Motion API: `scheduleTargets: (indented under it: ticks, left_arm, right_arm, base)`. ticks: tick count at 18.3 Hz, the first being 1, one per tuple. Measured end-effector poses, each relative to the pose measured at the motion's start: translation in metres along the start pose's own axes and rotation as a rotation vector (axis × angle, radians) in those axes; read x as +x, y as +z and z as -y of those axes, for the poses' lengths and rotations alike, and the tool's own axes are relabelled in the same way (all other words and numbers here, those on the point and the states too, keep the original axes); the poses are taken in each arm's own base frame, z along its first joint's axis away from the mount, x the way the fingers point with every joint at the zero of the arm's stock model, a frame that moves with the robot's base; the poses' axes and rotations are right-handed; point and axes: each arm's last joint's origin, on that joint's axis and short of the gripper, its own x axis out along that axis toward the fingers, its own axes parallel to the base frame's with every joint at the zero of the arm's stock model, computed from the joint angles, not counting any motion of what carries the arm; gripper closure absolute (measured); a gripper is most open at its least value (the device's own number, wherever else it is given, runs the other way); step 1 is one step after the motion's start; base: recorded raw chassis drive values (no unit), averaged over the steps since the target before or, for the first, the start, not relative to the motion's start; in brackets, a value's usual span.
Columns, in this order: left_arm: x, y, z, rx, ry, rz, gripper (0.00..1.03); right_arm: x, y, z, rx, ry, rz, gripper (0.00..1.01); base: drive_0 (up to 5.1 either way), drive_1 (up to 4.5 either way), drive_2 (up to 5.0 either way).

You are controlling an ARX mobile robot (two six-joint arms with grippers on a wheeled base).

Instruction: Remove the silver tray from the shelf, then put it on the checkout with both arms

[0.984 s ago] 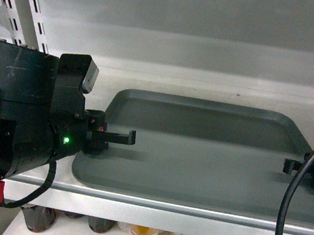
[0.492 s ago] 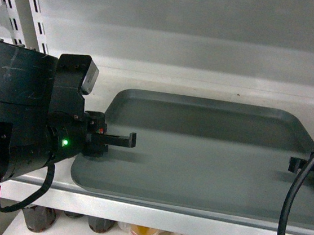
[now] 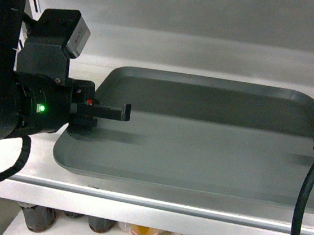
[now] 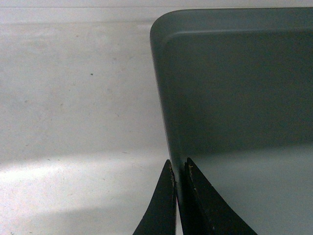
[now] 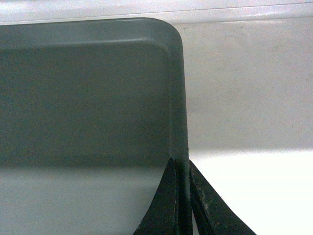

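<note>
The silver tray [image 3: 200, 139] has risen (dull grey, flat-bottomed), left gripper [image 4: 179, 196] and right gripper [image 5: 182, 196] pinching its rims

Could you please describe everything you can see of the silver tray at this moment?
The silver tray is a large rectangular tray of dull grey-silver metal with rounded corners, a low raised rim and a plain matte bottom holding nothing. It is held slightly raised above the front of the white shelf. The left gripper is shut on its left rim and the right gripper on its right rim, each with one finger inside and one outside.
</note>
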Motion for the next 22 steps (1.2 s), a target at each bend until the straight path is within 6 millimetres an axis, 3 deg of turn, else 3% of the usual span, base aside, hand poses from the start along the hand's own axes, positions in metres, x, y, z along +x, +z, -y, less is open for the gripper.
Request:
scheduleTargets:
  ticks: [8, 22]
  left_arm:
    - [-0.021, 0.009, 0.003, 0.037, -0.014, -0.068, 0.99]
    - [-0.028, 0.015, 0.003, 0.05, -0.019, -0.065, 0.99]
  right_arm:
    - [-0.03, 0.019, -0.001, -0.031, -0.013, -0.086, 0.98]
    - [-0.033, 0.023, -0.001, -0.037, -0.009, -0.076, 0.98]
  base:
    - [0.0, 0.0, 0.0]
    - [0.0, 0.0, 0.0]
